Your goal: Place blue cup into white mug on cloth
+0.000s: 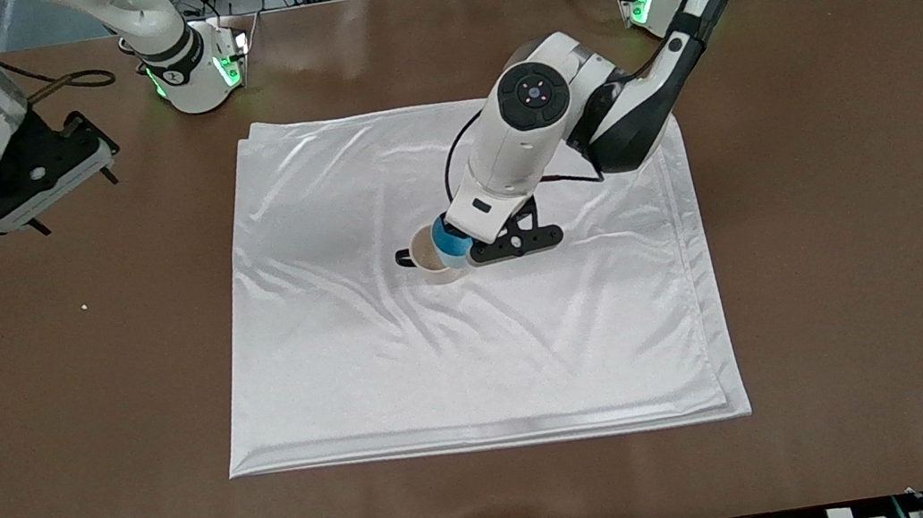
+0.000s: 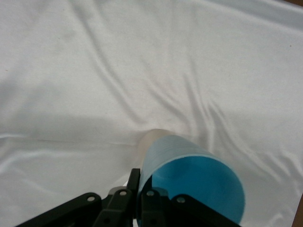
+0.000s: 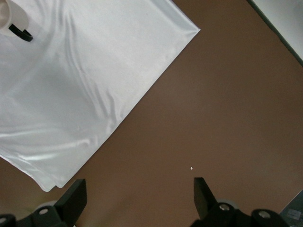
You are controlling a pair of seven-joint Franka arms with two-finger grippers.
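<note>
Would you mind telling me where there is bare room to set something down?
The cloth is bare nearer the camera than the mug. Crowded only at the mug, where the left gripper holds the blue cup. The right gripper waits over brown table.

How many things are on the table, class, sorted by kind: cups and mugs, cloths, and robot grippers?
Cups and mugs: 2, the blue cup held in the left gripper over the white mug.
Cloths: 1, the cloth.
Grippers: 2, including the right gripper, open and waiting over bare table.
Total: 5.
</note>
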